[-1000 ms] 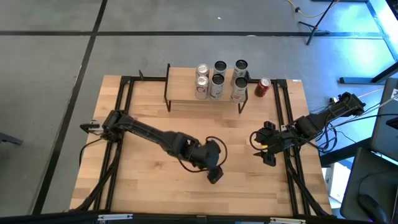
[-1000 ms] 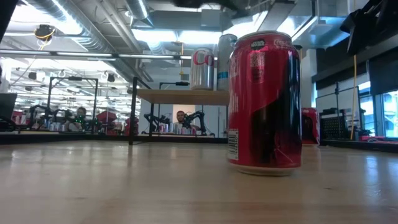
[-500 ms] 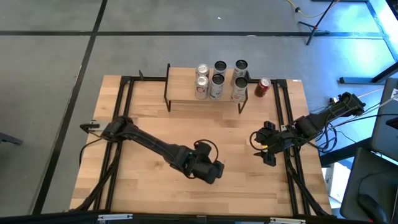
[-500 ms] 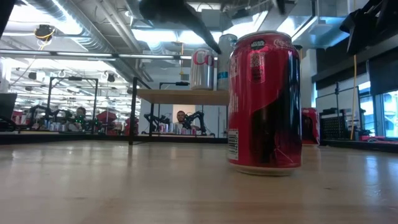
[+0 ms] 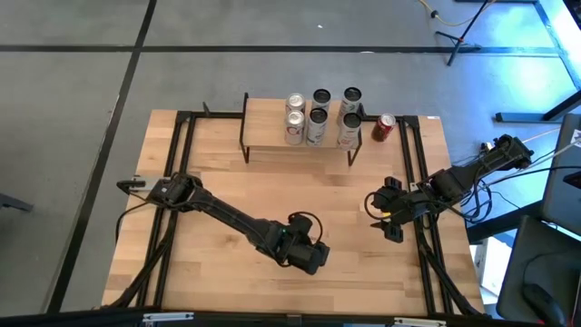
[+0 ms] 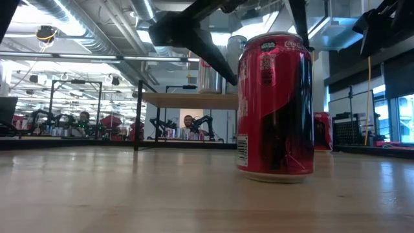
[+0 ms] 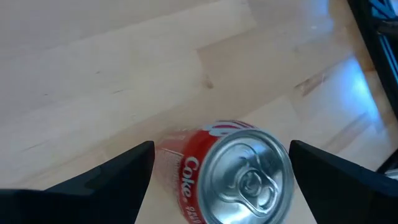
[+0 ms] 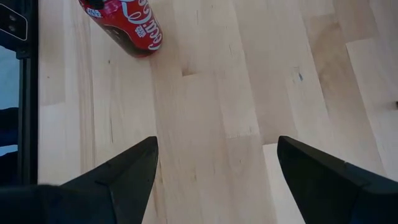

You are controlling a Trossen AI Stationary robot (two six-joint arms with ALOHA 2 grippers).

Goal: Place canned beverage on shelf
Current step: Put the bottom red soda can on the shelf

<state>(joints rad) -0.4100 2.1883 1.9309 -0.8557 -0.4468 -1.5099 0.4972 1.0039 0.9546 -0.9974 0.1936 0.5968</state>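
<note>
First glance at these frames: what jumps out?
The left gripper, open, hangs straight over an upright red Coke can near the table's front edge, one finger on each side. At the back, six cans crowd the right end of the small shelf, with another red can on the table beside it. The right gripper waits open at right.

Light wood bench with black rails along both sides, on grey floor with dark seams. Tripod stand at back right. Lab room beyond, ceiling ducts overhead.
</note>
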